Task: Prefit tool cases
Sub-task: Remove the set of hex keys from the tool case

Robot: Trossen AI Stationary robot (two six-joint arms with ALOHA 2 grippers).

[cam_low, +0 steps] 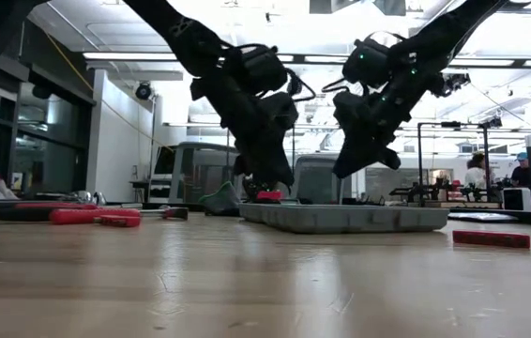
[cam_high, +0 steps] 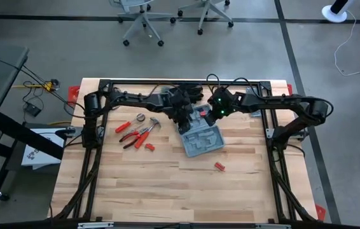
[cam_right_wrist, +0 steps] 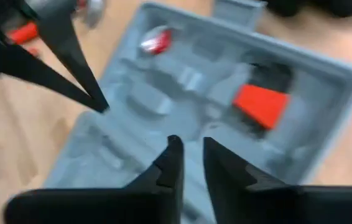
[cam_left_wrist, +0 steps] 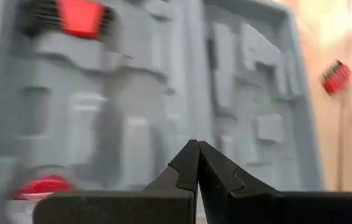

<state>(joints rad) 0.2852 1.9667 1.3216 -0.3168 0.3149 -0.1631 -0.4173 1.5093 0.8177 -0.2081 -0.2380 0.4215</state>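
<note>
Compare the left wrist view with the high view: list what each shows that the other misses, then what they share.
Only the left wrist view: the left end effector with its fingertips pressed together, empty, above the moulded recesses of the open tool case, and a red-and-black part seated in one recess.

Only the high view: the right end effector over the case's far end, and the red-handled hand tools lying on the table beside the left arm.

Both: the grey-blue case lying open and a small red piece lying loose on the wood beside it.
</note>
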